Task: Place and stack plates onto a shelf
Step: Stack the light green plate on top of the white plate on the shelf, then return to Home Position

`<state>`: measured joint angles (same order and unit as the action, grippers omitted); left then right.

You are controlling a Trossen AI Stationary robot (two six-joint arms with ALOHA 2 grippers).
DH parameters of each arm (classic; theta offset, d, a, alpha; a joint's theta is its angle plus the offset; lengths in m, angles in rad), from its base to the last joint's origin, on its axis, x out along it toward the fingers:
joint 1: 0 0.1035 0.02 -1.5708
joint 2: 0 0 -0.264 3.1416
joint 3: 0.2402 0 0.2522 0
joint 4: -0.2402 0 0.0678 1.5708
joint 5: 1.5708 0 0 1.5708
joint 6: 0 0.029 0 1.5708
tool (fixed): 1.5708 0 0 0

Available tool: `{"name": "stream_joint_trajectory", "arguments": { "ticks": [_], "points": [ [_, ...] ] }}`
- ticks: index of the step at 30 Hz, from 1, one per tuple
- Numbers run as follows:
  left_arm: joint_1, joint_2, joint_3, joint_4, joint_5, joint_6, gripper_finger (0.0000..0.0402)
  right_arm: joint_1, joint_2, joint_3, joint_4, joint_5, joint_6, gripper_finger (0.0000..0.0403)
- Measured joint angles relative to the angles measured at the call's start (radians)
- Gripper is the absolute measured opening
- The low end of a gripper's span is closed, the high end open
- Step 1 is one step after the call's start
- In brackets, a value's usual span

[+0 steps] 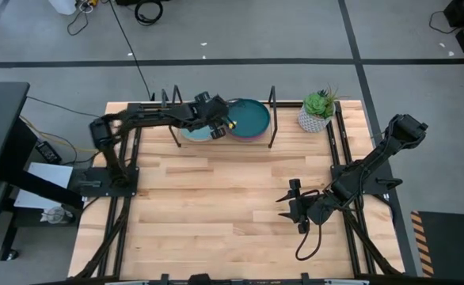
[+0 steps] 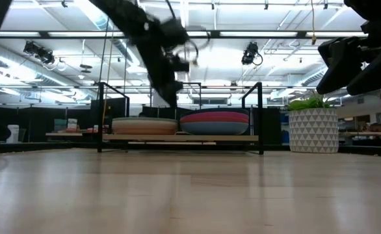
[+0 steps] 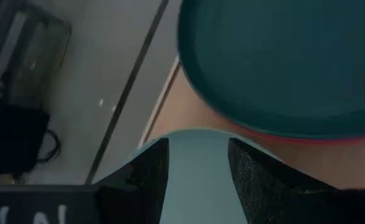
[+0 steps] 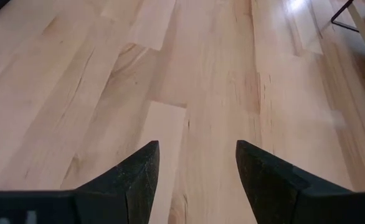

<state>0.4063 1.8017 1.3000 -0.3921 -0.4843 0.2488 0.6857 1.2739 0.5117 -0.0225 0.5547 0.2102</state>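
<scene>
A: Worktop (image 1: pixel 232 206) near the camera looks bare, no loose plates that I can see. Right tool (image 1: pixel 294 203) hovers low over it, near its right edge, fingers apart, holding nothing.

B: And farther back?

A: Shelf (image 2: pixel 177 138) sits at the far edge with two stacks on it. Left stack (image 2: pixel 145 125) shows cream and terracotta layers in the low view; right stack (image 2: pixel 215 122) shows red-pink over blue there, and has the dark teal plate (image 1: pixel 246 119) on top.

B: Left arm?

A: Left tool (image 1: pixel 214 127) is over the left stack, fingers spread, a light blue plate (image 3: pixel 198 180) seen between them in its wrist view. Can't tell if it's gripped or already resting; looks just set down.

B: Progress?

A: Nearly done, I'd judge. Can't count all eight layers. Potted plant (image 1: pixel 317 111) is beside the shelf, irrelevant.
</scene>
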Motion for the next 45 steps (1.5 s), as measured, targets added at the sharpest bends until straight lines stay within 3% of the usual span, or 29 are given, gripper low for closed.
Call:
{"name": "stream_joint_trajectory", "arguments": {
  "ticks": [2, 4, 8, 10, 24, 30, 40, 45],
  "points": [
    [-0.018, -0.041, 0.023, -0.045, 0.039, -0.004, 0.0172, 0.0, 0.0, 0.0, -0.007, 0.001, -0.001, 0.0219],
    [-0.039, -0.08, 0.03, -0.085, 0.142, -0.037, 0.0172, 0.0, 0.0, 0.0, -0.02, 0.001, -0.001, 0.0219],
    [-0.091, -0.17, 0.013, -0.06, 0.378, -0.147, 0.0171, -0.001, -0.017, -0.003, -0.048, 0.006, 0.002, 0.0218],
    [-0.141, -0.197, -0.033, -0.033, 0.418, -0.171, 0.0171, -0.006, -0.044, -0.018, -0.028, 0.005, -0.006, 0.0214],
    [-0.434, -0.497, -0.422, 0.284, 0.403, -0.316, 0.0171, -0.112, -0.405, -0.224, 0.19, -0.034, -0.088, 0.0197],
    [-0.485, -0.62, -0.573, 0.483, 0.385, -0.316, 0.0171, -0.189, -0.543, -0.282, 0.229, -0.118, -0.129, 0.0188],
    [-0.551, -0.854, -0.771, 0.458, 0.355, -0.212, 0.0171, -0.267, -0.733, -0.282, 0.204, -0.095, -0.153, 0.0181],
    [-0.559, -0.99, -0.892, 0.549, 0.351, -0.242, 0.0171, -0.27, -0.85, -0.284, 0.119, -0.094, -0.154, 0.0181]
  ]
}}
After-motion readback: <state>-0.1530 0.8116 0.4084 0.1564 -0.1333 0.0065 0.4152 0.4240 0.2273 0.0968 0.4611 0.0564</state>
